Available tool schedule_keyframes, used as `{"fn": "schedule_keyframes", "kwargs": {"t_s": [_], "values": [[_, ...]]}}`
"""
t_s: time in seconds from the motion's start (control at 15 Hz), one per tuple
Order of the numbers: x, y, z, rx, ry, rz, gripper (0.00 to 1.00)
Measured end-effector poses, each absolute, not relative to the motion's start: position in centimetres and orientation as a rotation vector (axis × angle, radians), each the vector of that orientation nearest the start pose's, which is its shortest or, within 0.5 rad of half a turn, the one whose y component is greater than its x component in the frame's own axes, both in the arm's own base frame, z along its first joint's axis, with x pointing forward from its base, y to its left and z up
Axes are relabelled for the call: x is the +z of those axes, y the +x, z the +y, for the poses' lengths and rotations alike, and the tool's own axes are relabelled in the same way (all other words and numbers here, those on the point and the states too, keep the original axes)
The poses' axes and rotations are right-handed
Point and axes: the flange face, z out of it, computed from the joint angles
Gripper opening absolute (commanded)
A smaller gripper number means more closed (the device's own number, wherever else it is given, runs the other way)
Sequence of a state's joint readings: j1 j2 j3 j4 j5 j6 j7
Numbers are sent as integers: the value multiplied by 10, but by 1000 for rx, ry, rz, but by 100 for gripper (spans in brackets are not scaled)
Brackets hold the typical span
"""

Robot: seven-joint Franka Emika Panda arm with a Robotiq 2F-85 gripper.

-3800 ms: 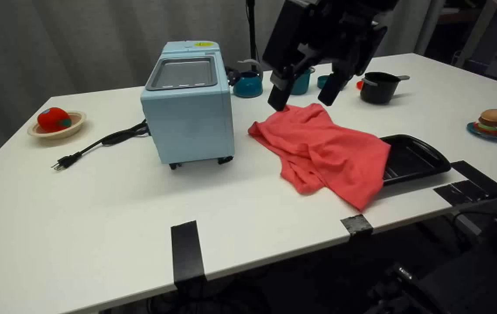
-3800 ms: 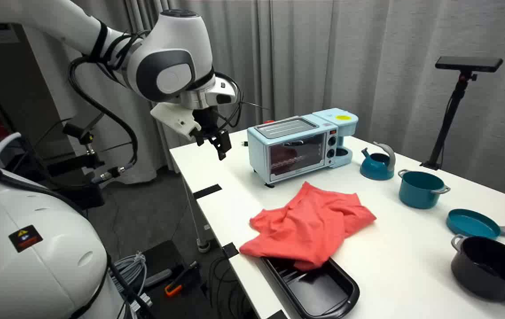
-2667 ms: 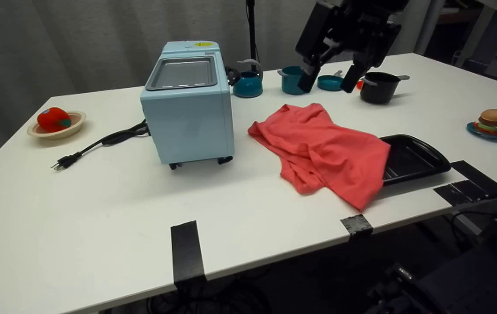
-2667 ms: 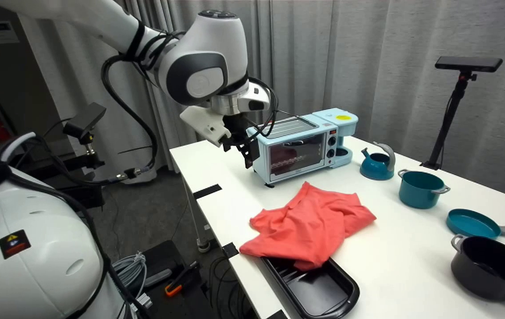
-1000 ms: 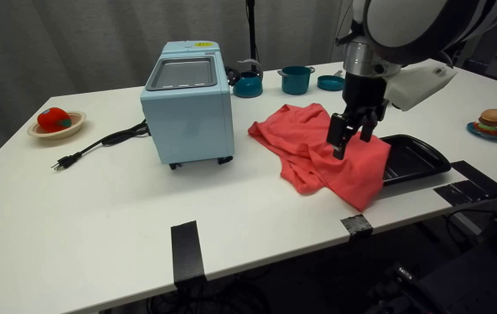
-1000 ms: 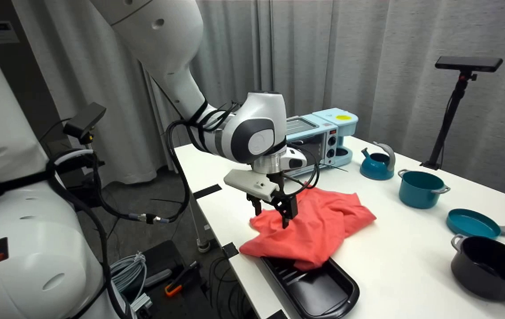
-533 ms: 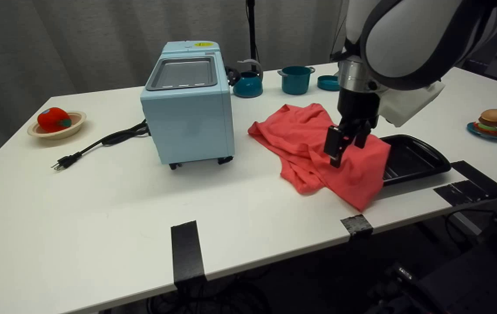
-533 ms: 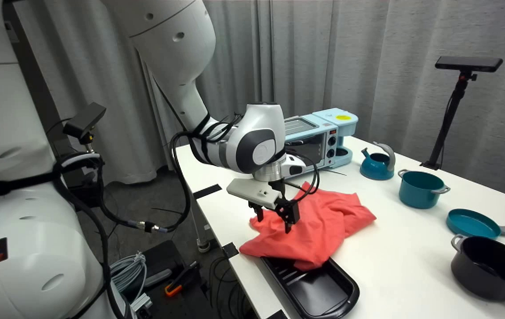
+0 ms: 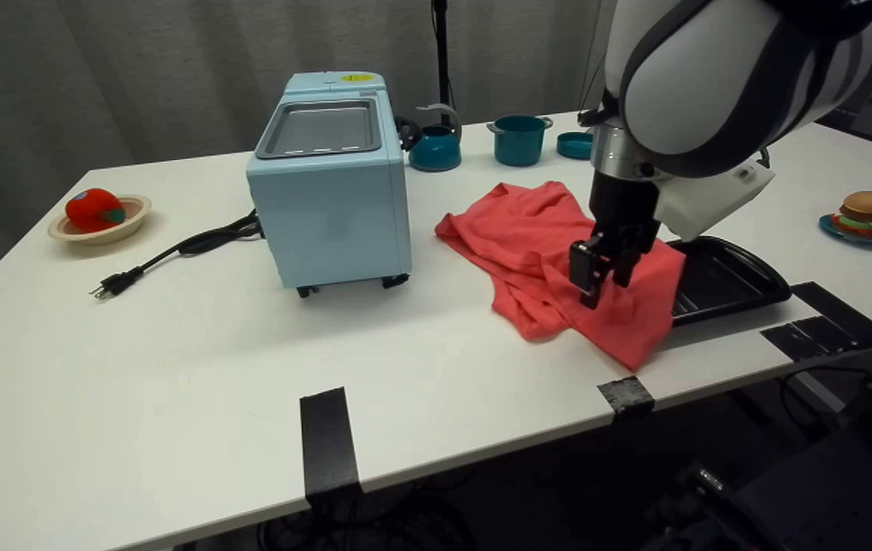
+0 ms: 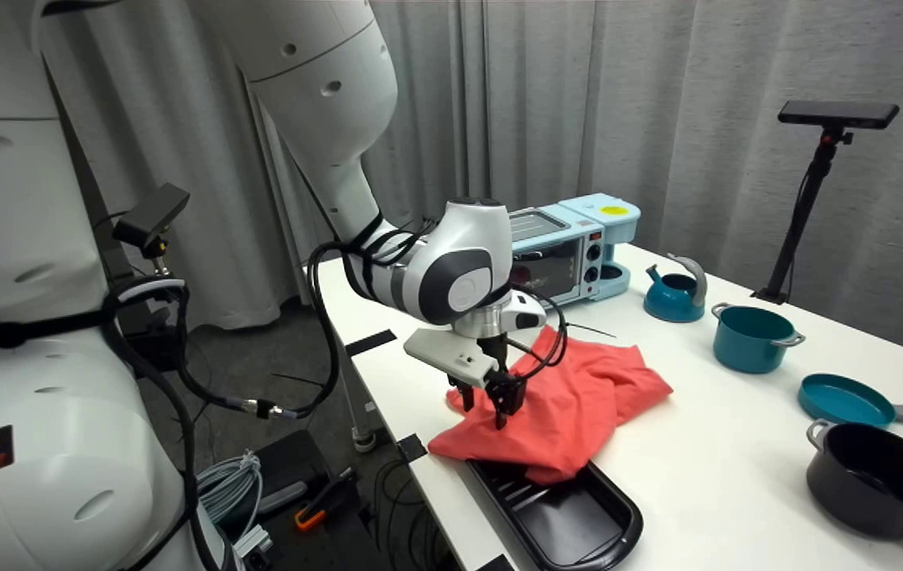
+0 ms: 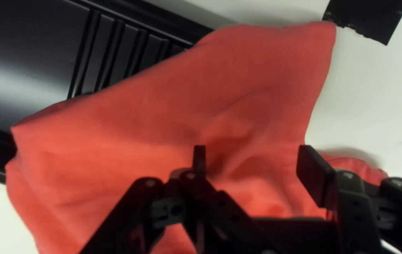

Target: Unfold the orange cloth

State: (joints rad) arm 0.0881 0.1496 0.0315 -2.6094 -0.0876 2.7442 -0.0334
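The orange cloth [image 9: 516,229] lies wrinkled and partly folded on the table in both exterior views [image 10: 586,396]. One end drapes over part of the black tray [image 9: 726,279]. In the wrist view the cloth [image 11: 123,148] fills the middle, with a corner near a black tape strip. My gripper [image 9: 605,289] points down over the cloth's tray-side part, also in an exterior view [image 10: 484,412]. In the wrist view the gripper [image 11: 253,158] is open, with folds of cloth below and between its fingers. It holds nothing. I cannot tell whether the fingertips touch the cloth.
The light-blue toaster oven [image 9: 328,214] stands beside the cloth. A teal kettle [image 10: 675,295], teal pot [image 10: 754,341], teal pan [image 10: 843,400] and black pot [image 10: 875,480] stand farther back. A toy burger [image 9: 868,214] sits past the tray. The table's front edge is close to the cloth.
The gripper has swung across to the cloth and come down low over its tray-side part. In the last half second it has lowered slightly more. The cloth has not visibly moved.
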Motion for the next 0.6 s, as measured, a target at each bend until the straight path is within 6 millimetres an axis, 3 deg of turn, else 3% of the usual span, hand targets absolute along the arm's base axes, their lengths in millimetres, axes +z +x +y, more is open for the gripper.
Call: {"fn": "schedule_keyframes", "kwargs": {"t_s": [0.33,0.6], "values": [[198,431,57,25,-3141,-342,1],[197,431,57,29,-3140,-336,1]]}}
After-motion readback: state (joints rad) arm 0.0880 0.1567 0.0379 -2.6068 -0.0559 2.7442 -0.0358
